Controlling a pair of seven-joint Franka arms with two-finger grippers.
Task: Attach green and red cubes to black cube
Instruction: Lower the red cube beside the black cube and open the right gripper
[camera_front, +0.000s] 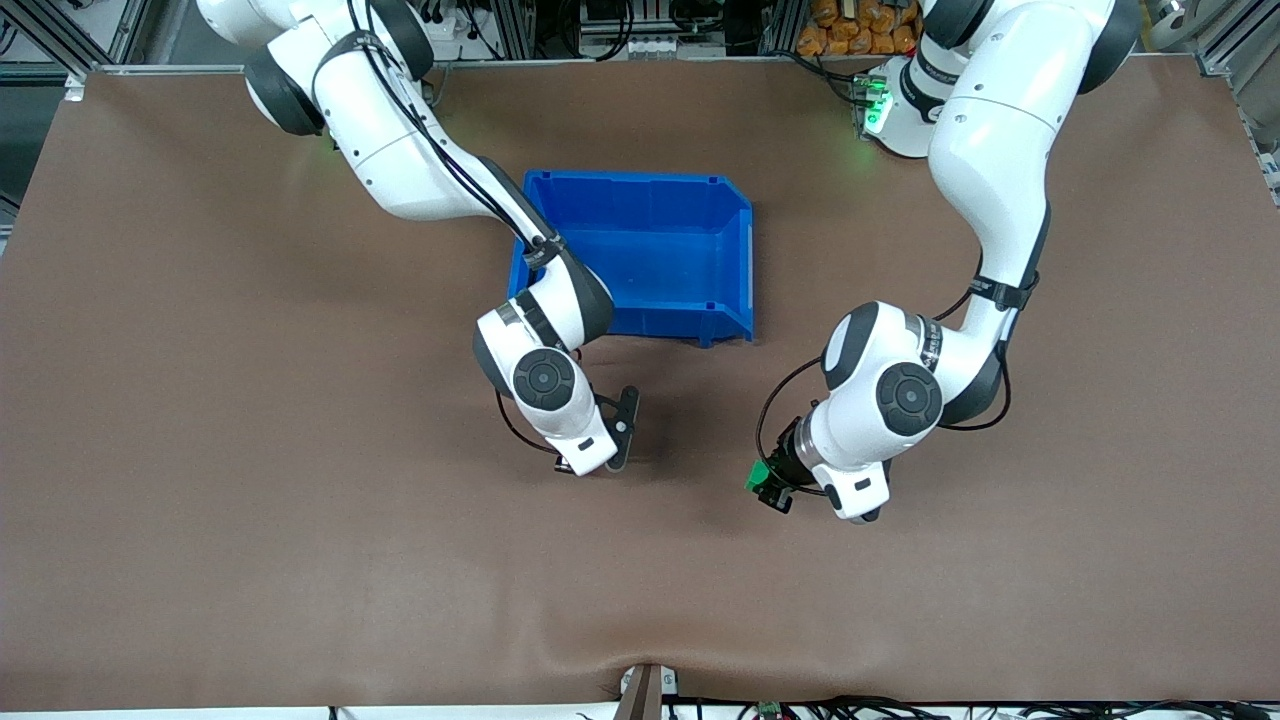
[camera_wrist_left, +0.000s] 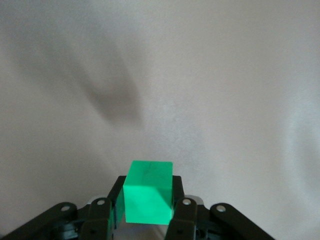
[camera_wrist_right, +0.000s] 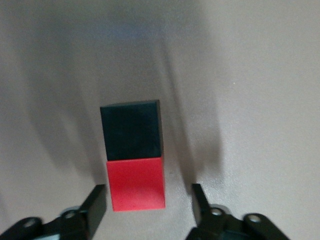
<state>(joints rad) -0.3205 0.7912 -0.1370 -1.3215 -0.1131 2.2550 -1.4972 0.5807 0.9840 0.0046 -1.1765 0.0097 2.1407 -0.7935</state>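
The red cube (camera_wrist_right: 136, 183) and the black cube (camera_wrist_right: 131, 129) lie joined face to face on the brown table. My right gripper (camera_wrist_right: 148, 194) is open just above them, one finger (camera_wrist_right: 96, 201) on each side of the red cube with a gap on both sides. In the front view my right gripper (camera_front: 612, 448) hangs low over the table in front of the blue bin, and its hand hides both cubes. My left gripper (camera_wrist_left: 148, 206) is shut on the green cube (camera_wrist_left: 148, 192). It holds the green cube (camera_front: 757, 477) over bare table toward the left arm's end.
An empty blue bin (camera_front: 640, 190) stands on the table, farther from the front camera than both hands. Brown table surface (camera_front: 300, 500) spreads around both grippers. A small metal post stands at the table's front edge (camera_front: 640, 665).
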